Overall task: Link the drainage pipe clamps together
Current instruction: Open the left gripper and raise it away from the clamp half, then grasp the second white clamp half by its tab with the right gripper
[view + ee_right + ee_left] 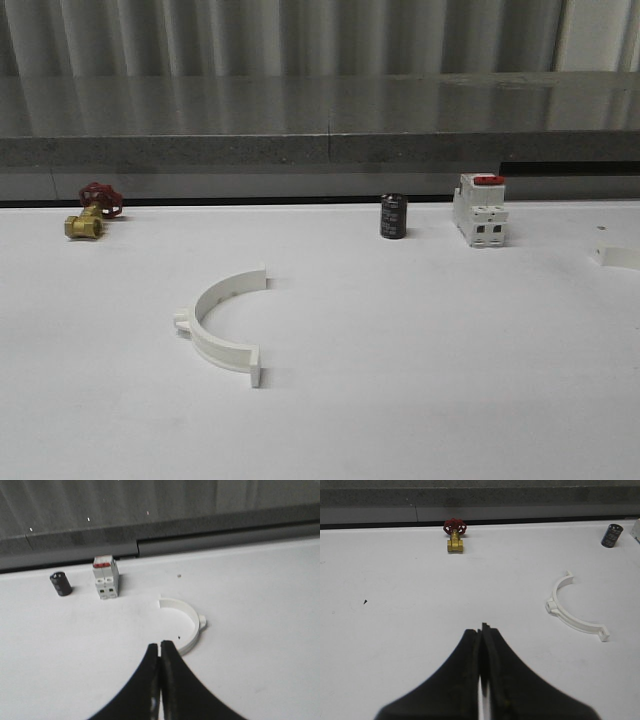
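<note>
Both claws, left and right, are pressed together, holding nothing. Each should spread first, then grip its clamp by the outer arc.

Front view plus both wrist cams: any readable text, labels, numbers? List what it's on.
No text can be read.
Black cylinder: pale band of print, too blurred to read.
White block with red top: no legible marking; also blurred in the right wrist view.
Brass valve: no marking seen.
Clamp halves: plain white, no text visible.
</note>
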